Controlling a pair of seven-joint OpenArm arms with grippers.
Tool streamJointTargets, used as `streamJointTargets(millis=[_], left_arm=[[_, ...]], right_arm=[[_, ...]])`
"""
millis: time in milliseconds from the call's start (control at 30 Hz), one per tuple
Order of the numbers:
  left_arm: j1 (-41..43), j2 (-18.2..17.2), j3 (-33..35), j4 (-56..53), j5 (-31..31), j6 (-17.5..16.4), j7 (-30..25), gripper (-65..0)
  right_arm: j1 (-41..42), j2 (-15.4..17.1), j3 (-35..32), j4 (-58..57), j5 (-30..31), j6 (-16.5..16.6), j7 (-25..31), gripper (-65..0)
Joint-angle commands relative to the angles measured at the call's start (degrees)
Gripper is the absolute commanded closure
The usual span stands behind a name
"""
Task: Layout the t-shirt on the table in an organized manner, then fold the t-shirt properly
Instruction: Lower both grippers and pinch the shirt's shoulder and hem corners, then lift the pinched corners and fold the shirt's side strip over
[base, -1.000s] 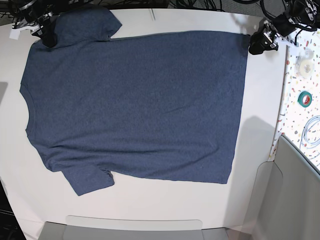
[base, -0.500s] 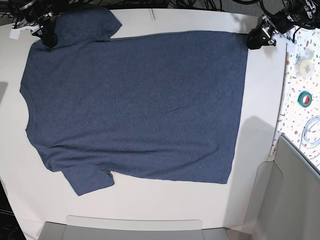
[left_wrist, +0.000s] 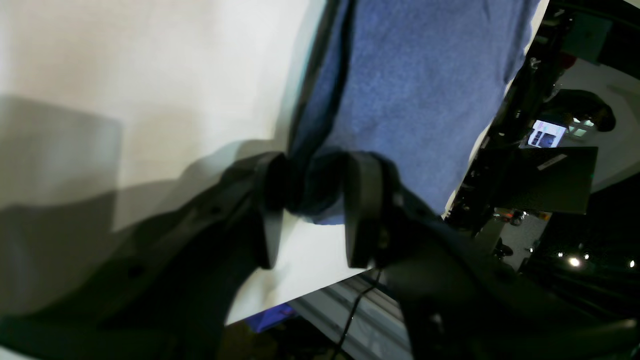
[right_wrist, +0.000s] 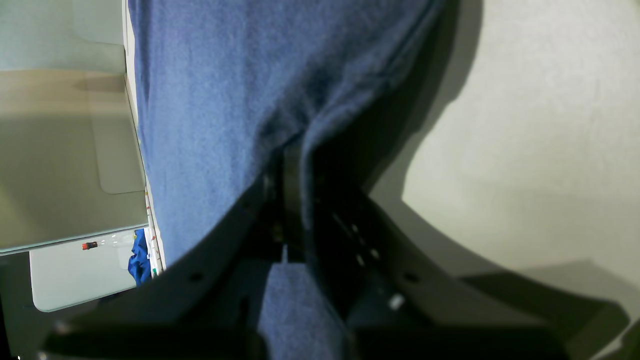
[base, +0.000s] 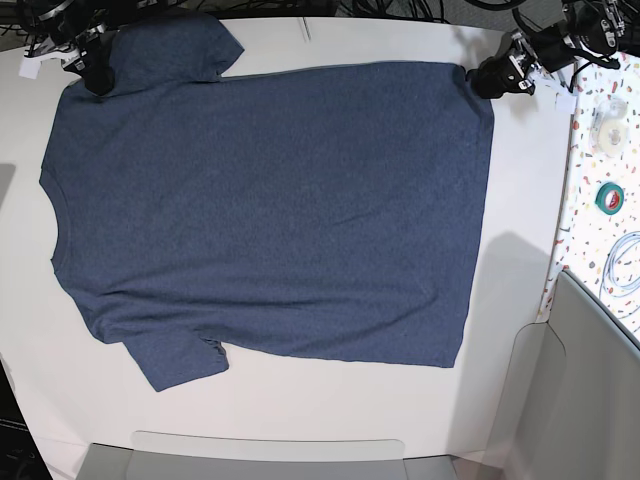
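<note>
Left gripper (left_wrist: 312, 210): we see its two dark fingers (left_wrist: 361, 210) parted, with the hem corner of the t-shirt (left_wrist: 415, 95) bunched in the gap between them. Cloth sits between the pads, but we cannot tell whether they actually pinch it or just straddle it. In the base view this gripper (base: 492, 80) sits at the shirt's upper right corner, right at the cloth edge.

Right gripper (right_wrist: 295, 200): jaws fully together, a fold of blue fabric (right_wrist: 225, 100) clamped in the seam between them — cloth rises into a ridge just above the tips. In the base view it (base: 92, 72) is at the upper left, on the shirt near the shoulder, beside the upper sleeve.

Outward from there: the t-shirt (base: 270, 210) lies flat and spread on the white table (base: 520, 300), navy, plain side up, no lettering showing. Collar side is toward the left of the base view, hem toward the right. One sleeve points to the top edge, the other to the lower left. Both are laid out flat. Only faint wrinkles across the body.

Right of the table runs a speckled strip (base: 585, 200) with a green tape roll (base: 610, 196), a clear tape roll (base: 608, 128) and a coil of cable (base: 625, 262) — all well apart from the shirt.
</note>
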Motion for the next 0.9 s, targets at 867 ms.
streamJointTargets(millis=[867], left_arm=[[1.99, -2.13, -5.1, 1.4, 7.8, 1.74, 1.89, -27.4]], right_arm=[[-1.22, -0.21, -0.31, -0.58, -9.19, -1.66, -3.23, 0.0]])
